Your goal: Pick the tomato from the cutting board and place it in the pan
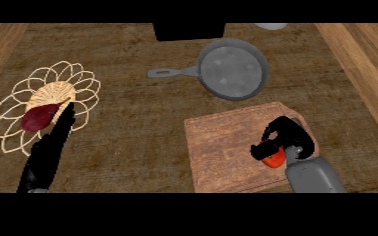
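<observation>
Since the right hand [286,139] is curled round the tomato [275,159] near the cutting board's [221,150] right edge, the transfer runs up and slightly leftward to the pan [231,71], which lies just beyond the board's far edge. Only an orange-red sliver of tomato shows. The left hand [48,155], fingers straight, reaches up to the woven trivet on the left.

Matte black right hand [289,139] with thick, rounded fingers [260,151], joined to a smooth grey cylindrical forearm [314,176]. Left hand [50,147] equally black, slim and long, glossy highlights along its edge.
</observation>
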Motion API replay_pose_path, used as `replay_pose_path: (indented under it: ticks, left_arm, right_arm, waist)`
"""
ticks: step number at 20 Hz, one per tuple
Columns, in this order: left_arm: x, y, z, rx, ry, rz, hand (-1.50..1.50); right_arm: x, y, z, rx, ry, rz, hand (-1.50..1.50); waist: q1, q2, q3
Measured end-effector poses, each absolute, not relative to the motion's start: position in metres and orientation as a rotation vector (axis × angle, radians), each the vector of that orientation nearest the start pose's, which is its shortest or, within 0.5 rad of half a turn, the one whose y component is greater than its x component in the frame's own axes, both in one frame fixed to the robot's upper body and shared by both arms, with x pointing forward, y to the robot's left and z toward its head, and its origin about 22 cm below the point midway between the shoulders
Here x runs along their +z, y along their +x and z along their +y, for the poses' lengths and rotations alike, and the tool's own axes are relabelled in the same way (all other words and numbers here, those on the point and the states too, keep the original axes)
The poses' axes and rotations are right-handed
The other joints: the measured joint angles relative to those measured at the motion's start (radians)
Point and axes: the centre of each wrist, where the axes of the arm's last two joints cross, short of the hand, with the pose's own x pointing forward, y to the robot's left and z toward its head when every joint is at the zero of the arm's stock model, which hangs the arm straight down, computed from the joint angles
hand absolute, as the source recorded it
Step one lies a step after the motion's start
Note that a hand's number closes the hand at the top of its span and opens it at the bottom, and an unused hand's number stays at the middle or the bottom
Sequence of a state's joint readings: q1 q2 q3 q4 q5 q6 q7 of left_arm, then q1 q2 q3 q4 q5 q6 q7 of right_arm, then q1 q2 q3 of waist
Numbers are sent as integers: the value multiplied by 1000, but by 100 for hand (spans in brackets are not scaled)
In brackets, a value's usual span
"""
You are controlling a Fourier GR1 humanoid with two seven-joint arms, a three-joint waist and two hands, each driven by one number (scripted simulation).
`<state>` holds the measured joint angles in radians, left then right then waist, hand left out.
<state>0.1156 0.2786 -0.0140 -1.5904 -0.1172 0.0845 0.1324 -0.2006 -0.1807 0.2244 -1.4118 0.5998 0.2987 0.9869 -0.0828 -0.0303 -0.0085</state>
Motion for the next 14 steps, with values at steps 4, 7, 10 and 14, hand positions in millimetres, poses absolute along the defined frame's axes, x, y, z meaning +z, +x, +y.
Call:
replay_pose_path:
  ticks: [4,7,10,14]
  left_arm:
    - [-1,208,306,-189,411,-1325,0]
    - [-2,207,305,-193,406,-1323,0]
    - [0,208,302,-204,394,-1334,0]
    - [6,214,298,-226,374,-1358,0]
  right_arm:
    - [14,278,-234,504,-909,-436,150]
    - [35,282,-243,419,-1150,-487,150]
    - [62,286,-234,368,-1363,-587,150]
    - [88,290,-207,303,-1561,-689,150]
  waist:
    - [-29,-7,-3]
    - [-17,-6,-5]
    - [6,-4,-4]
    - [42,9,-1]
